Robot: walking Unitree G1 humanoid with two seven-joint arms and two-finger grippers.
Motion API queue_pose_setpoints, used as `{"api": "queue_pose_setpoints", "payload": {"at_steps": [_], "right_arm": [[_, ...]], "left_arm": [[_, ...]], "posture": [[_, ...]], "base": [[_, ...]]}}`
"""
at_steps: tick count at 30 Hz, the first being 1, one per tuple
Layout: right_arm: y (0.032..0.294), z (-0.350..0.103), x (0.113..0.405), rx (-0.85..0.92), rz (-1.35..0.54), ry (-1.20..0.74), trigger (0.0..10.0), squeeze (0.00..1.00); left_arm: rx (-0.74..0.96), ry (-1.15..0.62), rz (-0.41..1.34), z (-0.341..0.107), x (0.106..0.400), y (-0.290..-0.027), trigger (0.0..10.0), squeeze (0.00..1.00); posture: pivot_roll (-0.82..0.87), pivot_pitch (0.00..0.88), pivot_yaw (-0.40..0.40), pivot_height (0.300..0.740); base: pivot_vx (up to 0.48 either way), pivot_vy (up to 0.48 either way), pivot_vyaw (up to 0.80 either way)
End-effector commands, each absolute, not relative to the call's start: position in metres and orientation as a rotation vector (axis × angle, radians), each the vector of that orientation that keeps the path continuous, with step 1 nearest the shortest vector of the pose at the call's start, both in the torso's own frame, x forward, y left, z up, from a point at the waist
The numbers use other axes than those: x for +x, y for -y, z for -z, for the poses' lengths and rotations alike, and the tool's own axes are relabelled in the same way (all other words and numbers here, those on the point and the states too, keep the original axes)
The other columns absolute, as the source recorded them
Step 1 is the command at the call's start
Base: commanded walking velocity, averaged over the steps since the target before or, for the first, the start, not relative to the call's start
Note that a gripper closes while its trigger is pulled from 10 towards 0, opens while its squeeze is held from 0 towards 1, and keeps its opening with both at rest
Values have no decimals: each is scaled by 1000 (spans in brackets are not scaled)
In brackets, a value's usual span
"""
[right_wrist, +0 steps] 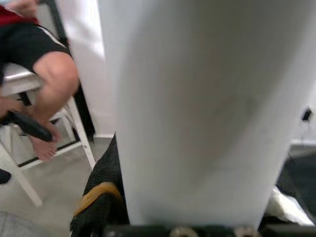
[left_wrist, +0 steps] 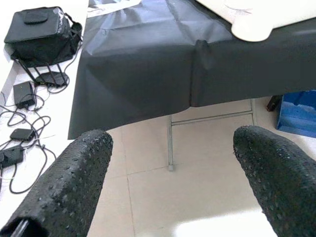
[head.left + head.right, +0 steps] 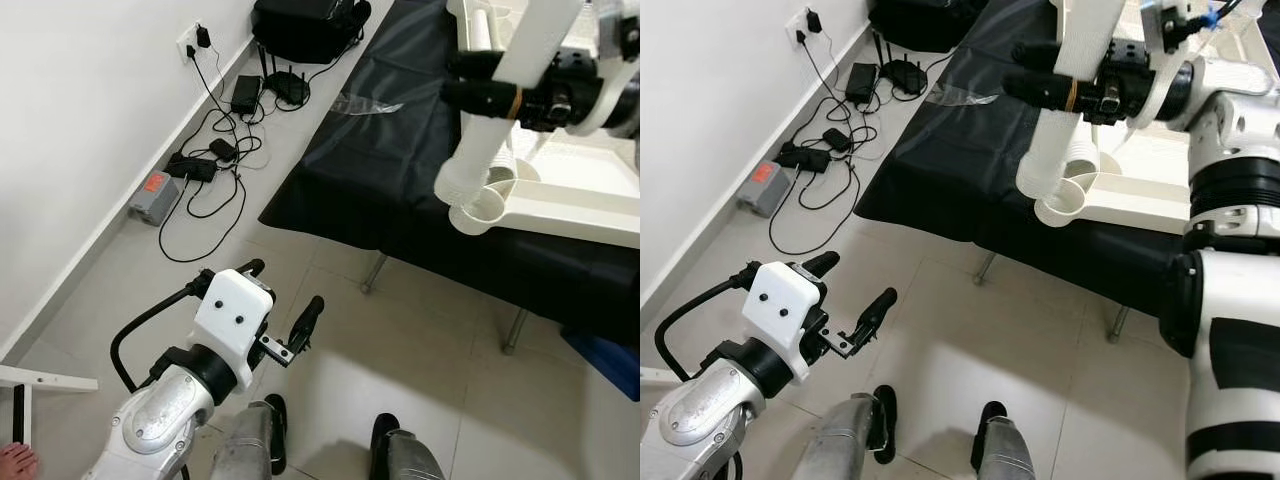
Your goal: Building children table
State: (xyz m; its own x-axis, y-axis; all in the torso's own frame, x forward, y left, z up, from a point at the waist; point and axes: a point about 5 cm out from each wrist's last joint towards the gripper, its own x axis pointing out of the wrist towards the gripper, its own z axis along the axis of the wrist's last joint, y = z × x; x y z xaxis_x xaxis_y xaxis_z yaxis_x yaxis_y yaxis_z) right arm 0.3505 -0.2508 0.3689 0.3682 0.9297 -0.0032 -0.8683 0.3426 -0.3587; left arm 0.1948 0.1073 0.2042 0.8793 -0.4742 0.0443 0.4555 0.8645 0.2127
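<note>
A white tubular table leg [image 3: 1065, 110] is gripped by the right gripper [image 3: 1060, 90], fingers clenched around it, and held tilted over the front edge of the black-draped table [image 3: 380, 170]. The leg's lower end is positioned at a round corner socket [image 3: 478, 212] of the white plastic tabletop [image 3: 580, 205] lying near that front edge; contact cannot be confirmed. The left gripper [image 3: 285, 305] is held high over the tiled floor [image 3: 400, 350], fingers spread and empty. Cables and adapters [image 3: 205, 165] are seen along the wall. A seated person's bare leg [image 1: 47, 84] is caught in the right wrist view.
</note>
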Motion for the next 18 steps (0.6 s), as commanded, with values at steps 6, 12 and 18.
{"api": "queue_pose_setpoints", "payload": {"at_steps": [6,12,18], "right_arm": [[287,-373,339,-260,-1051,278,10000,0],[304,-370,333,-248,-994,270,10000,0],[307,-359,332,-219,-1014,271,10000,0]], "left_arm": [[204,84,506,-203,195,-107,10000,0],[207,82,506,-204,196,-108,10000,0],[214,88,518,-204,198,-106,10000,0]], "posture": [[240,312,26,740],[234,315,31,740],[235,315,35,740]], "base": [[0,0,0],[0,0,0],[0,0,0]]}}
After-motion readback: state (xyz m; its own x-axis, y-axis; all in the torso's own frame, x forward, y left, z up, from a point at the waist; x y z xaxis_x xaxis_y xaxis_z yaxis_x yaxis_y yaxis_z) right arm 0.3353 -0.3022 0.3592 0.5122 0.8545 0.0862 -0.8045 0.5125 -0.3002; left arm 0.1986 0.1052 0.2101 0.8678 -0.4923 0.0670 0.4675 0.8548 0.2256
